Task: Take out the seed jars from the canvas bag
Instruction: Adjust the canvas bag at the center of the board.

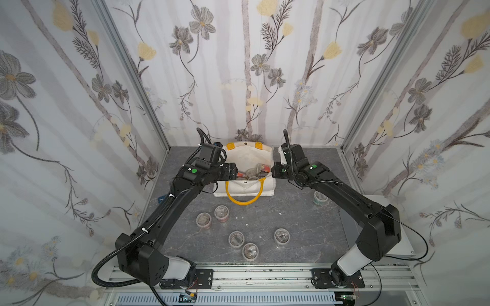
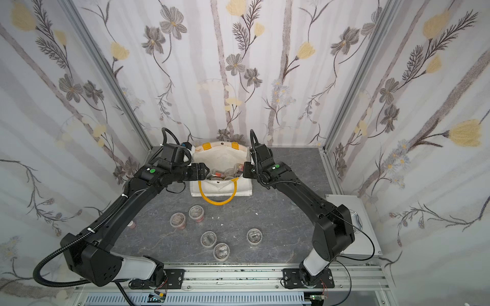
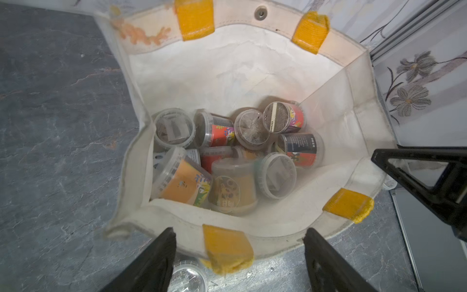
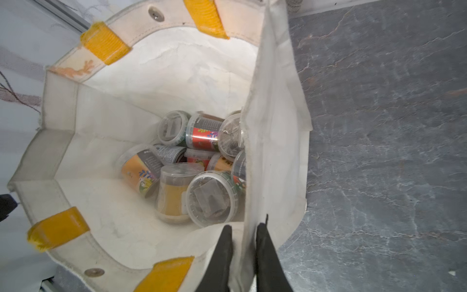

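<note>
Upright at the back middle of the table (image 1: 291, 212), close to the flowered wall (image 1: 291, 66): bag (image 1: 266, 188), mouth wide open, one yellow handle (image 1: 242, 202) drooped over its front onto the table. Heaped at the bottom inside: jars (image 3: 214, 131), some on their sides, some lid up, with red and orange bands. Pinched between the nearly closed fingers (image 4: 221, 255) of the right gripper (image 4: 244, 228): the bag's right side at the rim, one finger inside the cloth and one outside. Poised at the left end of the mouth in both top views: left gripper (image 3: 238, 231), fingers spread wide, holding nothing, just above the rim by a yellow patch (image 3: 227, 247). Already out on the table, in front of the bag and standing lid up: a pair of jars (image 1: 221, 212) side by side toward the left, then three more (image 1: 250, 251) nearer the front edge. Also out: a green-banded one (image 1: 319, 198) half hidden by the right arm (image 1: 352, 204), and a reddish one (image 2: 131, 224) showing in a top view beside the left arm (image 2: 111, 212).
</note>
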Controlling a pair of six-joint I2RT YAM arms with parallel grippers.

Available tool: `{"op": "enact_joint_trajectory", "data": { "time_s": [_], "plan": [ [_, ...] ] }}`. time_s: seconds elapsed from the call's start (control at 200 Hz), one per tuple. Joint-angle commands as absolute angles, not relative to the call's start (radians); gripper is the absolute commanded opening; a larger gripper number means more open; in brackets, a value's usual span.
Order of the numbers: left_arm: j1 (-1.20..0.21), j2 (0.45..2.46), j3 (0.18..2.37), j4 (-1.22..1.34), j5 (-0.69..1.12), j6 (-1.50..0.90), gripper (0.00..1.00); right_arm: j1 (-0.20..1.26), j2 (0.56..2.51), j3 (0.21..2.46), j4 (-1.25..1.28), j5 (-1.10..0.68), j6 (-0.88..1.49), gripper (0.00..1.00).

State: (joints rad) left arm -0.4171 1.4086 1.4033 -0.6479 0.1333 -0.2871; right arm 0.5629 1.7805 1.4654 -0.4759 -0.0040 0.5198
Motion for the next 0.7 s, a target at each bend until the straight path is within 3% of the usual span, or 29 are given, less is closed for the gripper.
{"op": "enact_joint_trajectory", "data": {
  "time_s": [0.0, 0.085, 0.31, 0.57, 0.605, 0.644, 0.699],
  "plan": [
    [-0.416, 1.451, 1.445, -0.578, 0.143, -0.258, 0.81, 0.518, 1.784, 1.506, -0.434, 0.050, 0.462, 0.06],
    [-0.416, 1.508, 1.514, -0.584, 0.179, -0.253, 0.82, 0.464, 1.784, 1.538, -0.425, 0.041, 0.383, 0.05],
    [-0.398, 1.603, 1.674, -0.597, 0.237, -0.155, 0.97, 0.351, 1.793, 1.575, -0.446, -0.023, 0.097, 0.05],
    [-0.320, 1.768, 1.742, -0.455, 0.415, -0.029, 1.00, 0.307, 1.776, 1.524, -0.432, -0.048, 0.158, 0.17],
    [-0.318, 1.795, 1.759, -0.444, 0.434, -0.024, 1.00, 0.305, 1.769, 1.517, -0.431, -0.032, 0.169, 0.25],
    [-0.318, 1.831, 1.790, -0.443, 0.471, -0.009, 1.00, 0.301, 1.762, 1.516, -0.440, -0.007, 0.193, 0.41],
    [-0.319, 1.881, 1.836, -0.443, 0.509, 0.002, 1.00, 0.295, 1.739, 1.509, -0.449, 0.000, 0.227, 0.46]
  ]
}}
